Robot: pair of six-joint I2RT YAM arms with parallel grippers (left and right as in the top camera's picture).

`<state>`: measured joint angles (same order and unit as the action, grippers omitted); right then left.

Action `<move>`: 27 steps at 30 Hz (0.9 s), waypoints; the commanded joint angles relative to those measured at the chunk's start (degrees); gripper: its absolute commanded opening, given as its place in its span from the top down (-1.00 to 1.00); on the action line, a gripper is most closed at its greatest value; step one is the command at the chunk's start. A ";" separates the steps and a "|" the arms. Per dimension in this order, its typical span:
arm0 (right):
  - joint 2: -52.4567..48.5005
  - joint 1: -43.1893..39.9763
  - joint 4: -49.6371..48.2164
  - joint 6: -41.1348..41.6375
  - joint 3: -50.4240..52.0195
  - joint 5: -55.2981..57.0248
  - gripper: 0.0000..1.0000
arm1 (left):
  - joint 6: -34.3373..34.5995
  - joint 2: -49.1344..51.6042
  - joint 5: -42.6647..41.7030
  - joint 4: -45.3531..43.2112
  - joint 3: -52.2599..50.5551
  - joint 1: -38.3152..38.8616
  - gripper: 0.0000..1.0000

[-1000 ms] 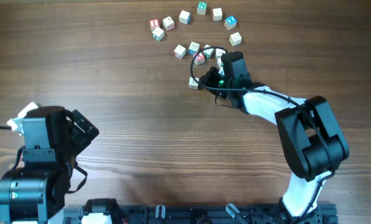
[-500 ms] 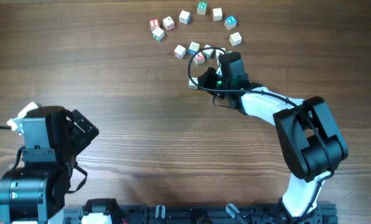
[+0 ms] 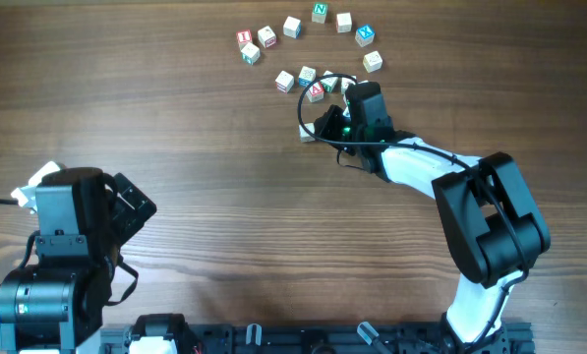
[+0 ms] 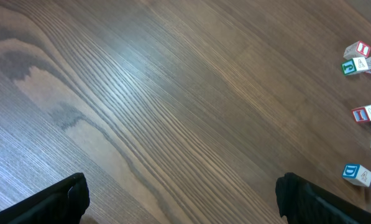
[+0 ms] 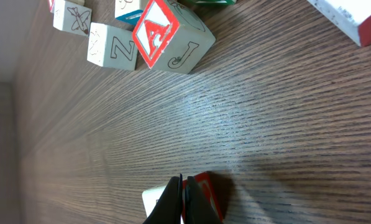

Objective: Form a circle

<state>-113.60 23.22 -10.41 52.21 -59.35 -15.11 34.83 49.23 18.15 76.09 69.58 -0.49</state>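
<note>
Right jaws: pressed together, pinching nothing; they sit far of centre on the tabletop (image 3: 224, 197), with the tips pointing left.
Cube at the right jaws: a pale cube with a red face (image 5: 207, 194) lies directly at the closed tips. In the right wrist view the tips cross its top, red side to one side of them and pale side to the other. Whether they touch it cannot be told.
Circle: no closed ring. The alphabet cubes (image 3: 292, 27) lie on the far part of the tabletop as a loose arc, open toward the near side.
Arc, left end: a red-lettered cube (image 3: 244, 38) with two pale cubes just beside it.
Arc, top: a green N cube (image 3: 320, 12), the farthest piece.
Arc, right end: a blue-lettered cube (image 3: 365, 34) and a pale cube (image 3: 372, 62) just near of it.
Inner row: a short line of cubes inside the arc, just far of the right jaws; among them is a red A cube (image 5: 160, 31), sitting flat with a J on its side.
Beside the red A cube: a Z cube (image 5: 114, 45) touching it, then another pale cube (image 5: 70, 15) close by.
Cube nearest the right arm: a white and red cube (image 5: 353, 18), right at the closed tips.
Left jaws: spread wide with bare tabletop between them, at the near left and well apart from every cube.
Left wrist view: a few cubes along its right edge, a blue U cube (image 4: 358, 174) nearest the right-hand tip without touching it.
</note>
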 commanded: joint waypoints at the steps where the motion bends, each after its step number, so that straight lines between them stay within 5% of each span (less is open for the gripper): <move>1: -1.33 0.13 -0.35 -1.07 0.28 1.14 0.91 | 0.59 0.04 0.76 -0.22 -0.24 -0.33 -1.00; 27: -1.33 0.13 4.31 0.37 0.28 -1.77 0.91 | 0.59 0.04 0.74 -0.20 -0.24 -0.33 -1.00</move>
<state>-113.58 23.22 -6.37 52.47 -59.35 -15.81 34.83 49.23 18.15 76.09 69.58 -0.49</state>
